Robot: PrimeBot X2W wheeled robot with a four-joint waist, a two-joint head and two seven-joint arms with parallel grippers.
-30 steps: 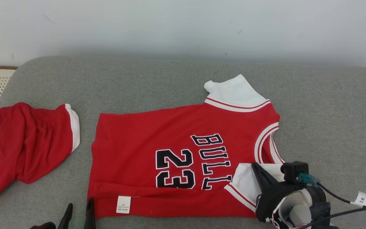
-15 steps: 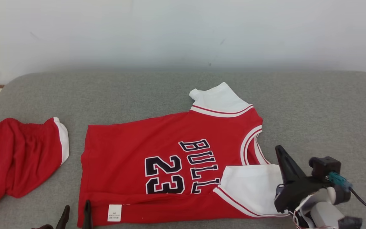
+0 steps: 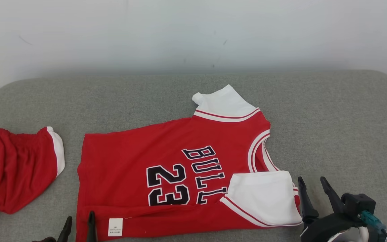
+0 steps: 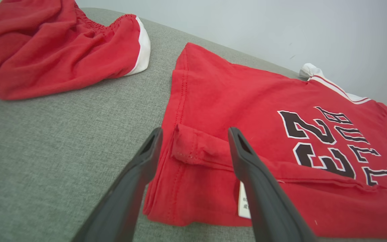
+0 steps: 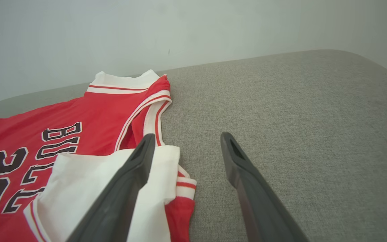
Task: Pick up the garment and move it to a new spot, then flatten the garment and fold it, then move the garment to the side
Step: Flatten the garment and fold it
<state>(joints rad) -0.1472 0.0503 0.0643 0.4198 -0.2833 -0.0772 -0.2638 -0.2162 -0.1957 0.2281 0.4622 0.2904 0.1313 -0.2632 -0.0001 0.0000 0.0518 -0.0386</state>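
A: Change noted: a second ago the right gripper (image 3: pixel 311 179) was pressed shut at the near white sleeve (image 3: pixel 264 196) of the jersey (image 3: pixel 166 158). Now its fingers are spread and it stands just beside the cloth, over the bare grey cushion (image 3: pixel 341 127). Nothing sits between them.

B: Agreed. The sleeve lies turned in over the chest, covering the end of the lettering. We read that as one sleeve fold made and let go. The whole frame has also shifted; we put that down to the head, not the jersey.

A: And the left gripper (image 3: pixel 80 216)?

B: Spread as before, fingers either side of the turned-up near hem corner. Contact we cannot tell; it pinches nothing.

A: Orientation of the jersey?

B: Flat on the cushion, print up, mid head view. Its long axis runs left to right: hem toward our left, near the red shorts (image 3: pixel 15 168), collar toward our right. The far sleeve (image 3: pixel 223 101) is not yet turned in.

A: So we judge the fold partly made, with the far sleeve a likely next step.
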